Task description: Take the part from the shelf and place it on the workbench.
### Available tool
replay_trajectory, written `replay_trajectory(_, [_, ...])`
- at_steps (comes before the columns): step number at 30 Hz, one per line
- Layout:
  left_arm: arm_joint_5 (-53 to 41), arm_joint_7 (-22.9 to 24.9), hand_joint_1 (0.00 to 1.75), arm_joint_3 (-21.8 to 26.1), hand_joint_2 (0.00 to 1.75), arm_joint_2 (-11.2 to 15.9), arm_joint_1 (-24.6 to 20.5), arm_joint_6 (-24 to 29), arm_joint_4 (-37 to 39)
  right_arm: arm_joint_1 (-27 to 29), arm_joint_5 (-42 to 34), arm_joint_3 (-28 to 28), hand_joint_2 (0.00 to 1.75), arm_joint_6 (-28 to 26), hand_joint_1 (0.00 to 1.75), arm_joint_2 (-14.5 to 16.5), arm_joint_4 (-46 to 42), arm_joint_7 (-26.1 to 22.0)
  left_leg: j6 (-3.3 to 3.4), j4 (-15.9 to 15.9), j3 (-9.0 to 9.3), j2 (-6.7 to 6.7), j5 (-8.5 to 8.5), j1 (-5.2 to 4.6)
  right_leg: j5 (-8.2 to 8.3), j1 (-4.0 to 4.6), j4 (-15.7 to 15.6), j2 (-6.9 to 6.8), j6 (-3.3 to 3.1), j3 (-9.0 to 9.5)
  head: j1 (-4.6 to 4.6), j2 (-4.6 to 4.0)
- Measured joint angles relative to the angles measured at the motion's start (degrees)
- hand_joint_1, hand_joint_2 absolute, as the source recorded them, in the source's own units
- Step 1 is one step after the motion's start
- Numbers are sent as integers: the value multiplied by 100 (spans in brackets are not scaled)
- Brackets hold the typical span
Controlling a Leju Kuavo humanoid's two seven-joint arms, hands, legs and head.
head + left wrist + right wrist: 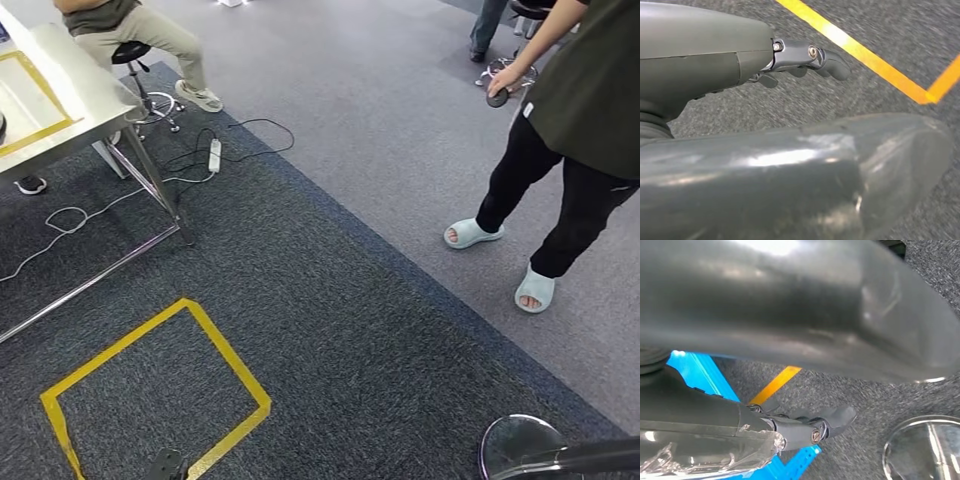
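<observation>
Right wrist view: plastic film on robot hand clear, crinkled.

Yellow tape square [155,385] on grey carpet, power strip [214,155] beside metal table leg [157,184], standing person's pale slippers [472,233], perhaps rubber

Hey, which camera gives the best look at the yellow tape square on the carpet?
The head view: it shows nearly the whole yellow tape square laid out on the dark carpet near the metal table. The left wrist view catches just one corner of yellow tape behind the robot hand. The right wrist view shows a short yellow strip.
</observation>
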Motion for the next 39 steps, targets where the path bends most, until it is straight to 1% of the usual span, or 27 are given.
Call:
replay_trajectory(2, [-1, -1, 0, 0, 0, -5, 13, 0, 0, -11, 1, 0, 0, 0, 0, 1, 0, -1, -4, 813, -398, -156, -380, -2, 13, 5, 0, 111, -36, -27, -13, 0])
replay_trajectory(3, [-1, -1, 0, 0, 0, -7, 21, 1, 0, -9, 1, -1, 0, 0, 0, 2, 0, -1, 0, 1123, -563, -182, -465, -2, 17, 9, 0, 179, -43, -36, -14, 0])
replay_trajectory(4, [-2, -1, 0, 0, 0, -7, 28, 1, 0, -3, 0, -1, 0, 0, 0, 2, 0, 0, 8, 1237, -638, -194, -433, -3, 22, 12, 1, 248, -43, -42, -14, 0])
replay_trajectory(5, [-2, -1, 0, 0, 0, -6, 30, 2, 0, 3, -1, -2, 0, 0, 0, 2, 0, -2, 20, 1114, -598, -207, -287, -3, 29, 14, 1, 320, -38, -43, -14, 0])
replay_trajectory(6, [-7, -1, 0, 0, 0, -3, 29, 3, 0, 6, -3, -2, 0, 0, 0, 2, 0, -10, 39, 787, -452, -250, -65, -2, 37, 12, 1, 394, -27, -42, -14, 0])
replay_trajectory(8, [-16, -1, 0, 0, 0, 4, 22, 2, 0, -3, -13, -2, 0, -2, 0, 4, 0, -43, 83, -11, -83, -462, 293, 7, 54, 14, 13, 532, 13, -54, -16, 0])
replay_trajectory(10, [-26, 9, 0, -1, 0, 7, 12, -4, 0, -9, -28, -2, 0, -7, 0, 8, 0, -70, 121, -415, 93, -599, 379, 2, 73, 14, 12, 641, 79, -85, -20, 0])
replay_trajectory(12, [-29, 35, 0, -3, 0, -3, 4, -27, 0, 13, -38, -2, 0, -16, 0, 8, -1, -76, 179, -465, 107, -521, 391, -4, 100, -2, -14, 726, 158, -126, -22, 0])
replay_trajectory(14, [-27, 73, 0, -5, 0, -8, 1, -54, 0, 38, -40, -2, 0, -27, 0, 7, -1, -76, 255, -496, 122, -408, 426, 10, -9, 5, 146, 571, 219, -222, 6, 0])
replay_trajectory(16, [-23, 124, 0, -4, 0, -2, 14, -65, 0, 29, -38, -2, 0, -34, 0, 6, 0, -77, 301, -509, 128, -275, 431, 7, -372, 15, 753, 248, 260, -497, 43, 0])
replay_trajectory(17, [-22, 145, 0, -3, 0, 1, 26, -66, 0, 19, -41, -2, 0, -33, 0, 6, 0, -78, 311, -509, 128, -203, 425, -2, -572, 10, 1149, 144, 280, -682, 53, 0])
replay_trajectory(18, [-24, 158, 0, -2, 0, 1, 34, -60, 0, 15, -68, -3, 0, -22, 0, 6, 0, -84, 314, -509, 129, -131, 421, -9, -701, 3, 1463, 92, 297, -825, 52, 0])
replay_trajectory(19, [-24, 155, 0, -2, 0, -8, 37, -48, 0, 17, -128, -13, 0, 22, 0, 6, 0, -79, 311, -508, 132, -65, 416, -11, -725, -3, 1600, 67, 308, -880, 52, 0])
replay_trajectory(20, [-24, 132, 0, -2, 0, -32, 34, -24, 0, 19, -204, -36, 0, 134, 0, 6, 1, -35, 304, -507, 140, -2, 407, -11, -641, -10, 1512, 48, 316, -818, 53, 0])
replay_trajectory(21, [-27, 93, 0, -3, 0, -68, 29, 13, 0, 19, -282, -69, 0, 317, 0, 6, 4, 50, 292, -505, 154, 54, 395, -9, -479, -16, 1222, 11, 320, -648, 54, 0])
replay_trajectory(23, [-58, 25, 0, -7, 0, -143, 20, 72, 0, 8, -353, -137, 0, 743, 0, 1, 11, 261, 242, -493, 197, 150, 352, -28, -162, -14, 448, -206, 306, -196, 60, 0])
replay_trajectory(25, [-126, 59, 0, -16, 0, -150, 14, 37, 0, -4, -314, -161, 0, 972, 0, -3, 16, 344, 179, -482, 232, 228, 317, -61, -58, 3, 62, -331, 244, 20, 46, 0])
replay_trajectory(27, [-170, 155, 0, -23, 0, -114, 3, -58, 0, -8, -242, -162, 0, 1037, 0, -1, 19, 338, 120, -494, 257, 325, 305, -62, -57, 23, 37, -222, 157, 3, 24, 0])
replay_trajectory(29, [-139, 220, 0, -23, 0, -90, -10, -157, 0, -2, -198, -162, 0, 1061, 0, -1, 20, 330, 58, -401, 235, 249, 201, -35, -36, 16, 24, -106, 79, -9, 12, 0])
replay_trajectory(30, [-98, 228, 0, -21, 0, -87, -12, -197, 0, -6, -191, -163, 0, 1059, 0, -1, 20, 327, 35, -195, 147, 132, 60, -26, -24, 5, 15, -50, 45, -8, 1, 0])
replay_trajectory(32, [-3, 202, 0, -12, 0, -104, -7, -244, 0, -20, -187, -164, 0, 1051, 0, -1, 20, 323, 18, 564, -219, -114, -329, -20, -15, -2, 13, 64, 4, -17, -20, 0])
replay_trajectory(33, [33, 176, 0, -7, 0, -124, 0, -249, 0, -26, -186, -164, 0, 1049, 0, -1, 20, 322, 19, 961, -432, -167, -470, -21, -14, 1, 13, 131, -5, -21, -25, 0])
replay_trajectory(34, [60, 149, 0, -2, 0, -150, 5, -249, 0, -24, -186, -164, 0, 1050, 0, -1, 20, 323, 25, 1199, -580, -191, -497, -23, -14, 3, 13, 203, -8, -22, -27, 0])
replay_trajectory(35, [76, 127, 0, 1, 0, -174, 8, -248, 0, -19, -186, -164, 0, 1052, 0, -1, 20, 324, 36, 1219, -629, -204, -403, -22, -13, 3, 13, 278, -7, -19, -25, 0])
replay_trajectory(36, [84, 114, 0, 2, 0, -197, 8, -246, 0, -14, -186, -164, 0, 1054, 0, -1, 20, 324, 49, 1008, -563, -220, -205, -20, -11, 1, 14, 353, -3, -14, -25, 0])
replay_trajectory(38, [84, 107, 0, 2, 0, -233, 5, -244, 0, -16, -186, -164, 0, 1055, 0, -1, 20, 325, 73, 230, -234, -386, 232, -5, -6, 3, 25, 496, 26, -13, -29, 0])
replay_trajectory(39, [83, 106, 0, 2, 0, -250, 2, -243, 0, -22, -186, -164, 0, 1056, 0, -1, 20, 324, 81, -96, -95, -484, 353, 7, -4, 7, 34, 563, 52, -26, -30, 0])
